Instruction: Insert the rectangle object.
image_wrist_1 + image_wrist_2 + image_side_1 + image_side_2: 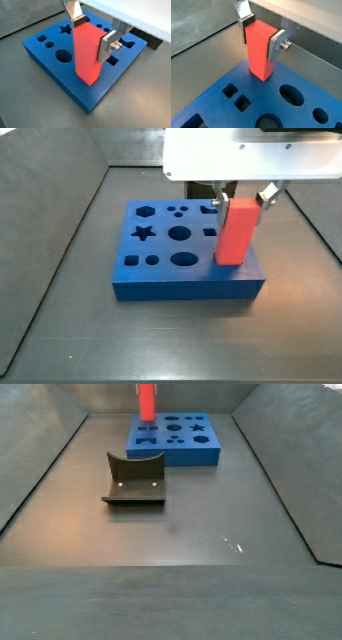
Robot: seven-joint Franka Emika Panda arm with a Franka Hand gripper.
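Holding the rectangle object [87,52] upright, the gripper [91,34] sat above the blue block [60,82] with its jaws clamped on the bar's upper part, one silver finger [276,46] flat against each of two opposite faces in both wrist views. Task status: pick looked done, insertion only partly; the bar's lower end sat inside a rectangular hole in the block's top face near one edge. In a side view the bar [238,229] stood over the block's right-hand part, beside the row of small holes; the rectangular target was the hole the bar's lower end was already in. Left to do: lower the rest of the way, release. Materials: bar was plain red-orange, matte, smooth, sharp-edged rectangular section; block was matte blue, thick slab with star, round, hex and square cutouts. The fixture [135,481], dark L-shaped, stood on the grey tabletop [201,524] close to the block [194,449], unused. Tabletop was dull metal-grey with faint scuffs
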